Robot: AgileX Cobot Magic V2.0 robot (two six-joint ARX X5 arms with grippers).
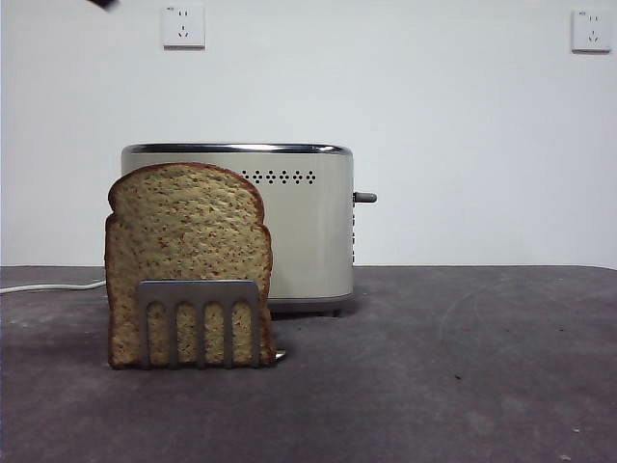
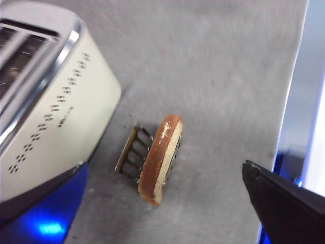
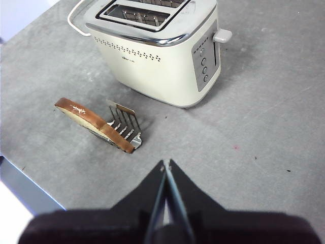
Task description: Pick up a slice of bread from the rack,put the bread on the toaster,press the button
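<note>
The slice of bread (image 1: 186,253) stands upright in the rack (image 1: 201,320), nearest the front camera and to the left of the table's middle. Its domed top and both side edges rise clear of the low steel comb, and nothing touches it. It looks light, soft and a little crumbly, so I judge a firm pinch would dent the crumb. The crust is the stiffer part. The best hold is probably across the slice's thickness, high up near the dome, where the rack's prongs are out of the way. A straight lift upward should free it without tipping the light rack.

Just behind the rack stands the toaster (image 1: 289,227), with its two slots open at the top and empty. The button (image 1: 365,197) sticks out from its right end, up and not pressed. A white cord (image 1: 48,286) trails off to the left, and two wall sockets (image 1: 183,27) sit on the far wall.

Both arms hang high above the table, well apart from everything. The right gripper (image 3: 166,168) looks down on the toaster and rack with its jaws closed tip to tip, holding nothing. The left gripper (image 2: 284,203) is above and beside the rack, with its jaws fully open.
</note>
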